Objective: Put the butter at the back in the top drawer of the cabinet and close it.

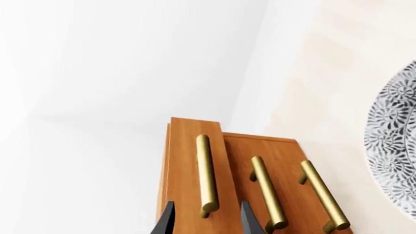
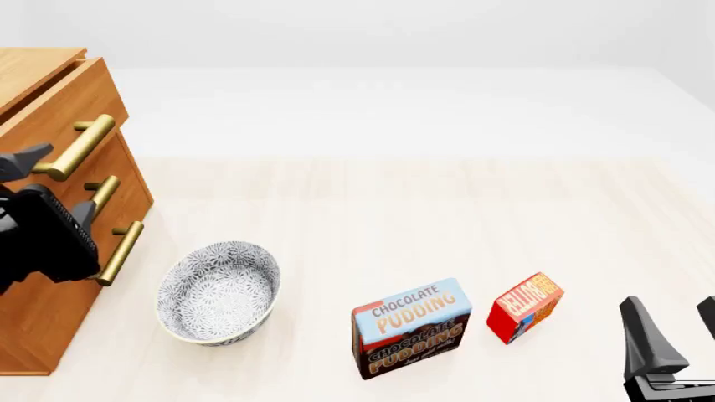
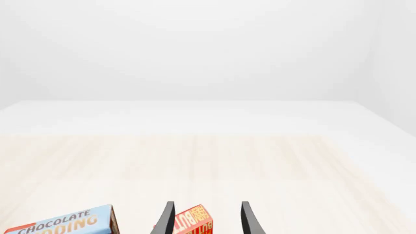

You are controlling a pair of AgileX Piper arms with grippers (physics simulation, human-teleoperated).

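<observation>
The butter [image 2: 525, 306], a small red and orange box, stands on the table at the front right. My right gripper [image 2: 676, 322] is open just right of it and holds nothing. In the right wrist view the butter [image 3: 195, 223] shows beyond the gap of the right gripper [image 3: 208, 219]. The cabinet [image 2: 50, 276] stands at the left. Its top drawer [image 2: 56, 105] sticks out slightly past the two lower ones. My left gripper [image 1: 208, 222] is open, its fingers either side of the top drawer's brass handle [image 1: 206, 170], not clamped on it.
A patterned bowl [image 2: 218, 291] sits right of the cabinet, and its rim shows in the left wrist view too [image 1: 393, 151]. A blue and brown chocolate pudding box [image 2: 410, 327] stands between bowl and butter. The left arm's black body [image 2: 45, 239] covers part of the lower drawers.
</observation>
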